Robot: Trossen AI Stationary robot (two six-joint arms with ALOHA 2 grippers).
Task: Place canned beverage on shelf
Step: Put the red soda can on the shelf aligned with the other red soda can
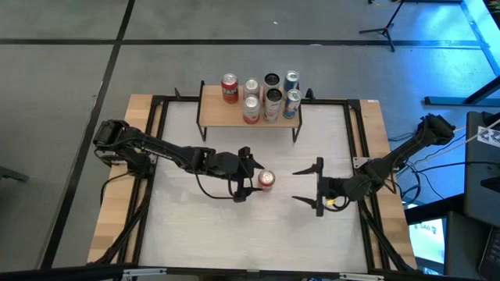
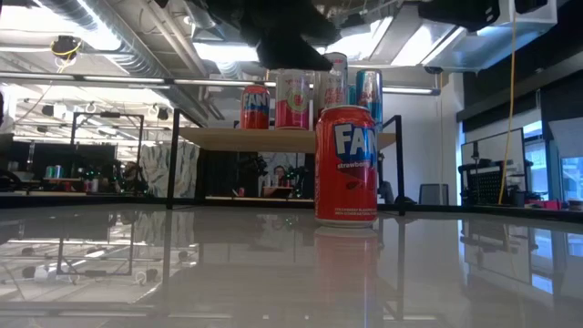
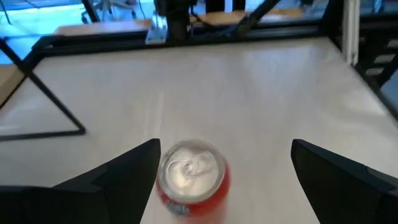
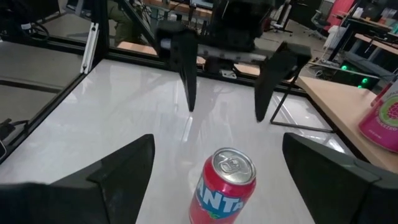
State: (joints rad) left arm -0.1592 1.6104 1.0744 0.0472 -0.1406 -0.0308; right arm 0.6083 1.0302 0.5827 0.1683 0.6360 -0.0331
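Left claw (image 1: 248,173) sits high over the counter (image 1: 203,234) with its fingers spread wide, and the red can (image 1: 266,180) stands right at its tips. From the left wrist camera the can (image 3: 191,177) stands close against one finger, with daylight between it and the other, so nothing is pinched yet. Right claw (image 1: 309,186) is spread wide too, empty, parked a little way off on the far side of the can, pointing at it.

The can is upright on the counter, well short of the shelf (image 1: 211,113) and in front of it. So the placing itself is all to come.

Up on the shelf, seven cans (image 1: 269,95) already stand, one red one (image 1: 230,88) towards the end, and there is bare board beside it where another could go.

My read: this can's run is barely begun. What is left is to close on it, lift it clear, carry it back to the shelf and set it down without knocking its neighbours.
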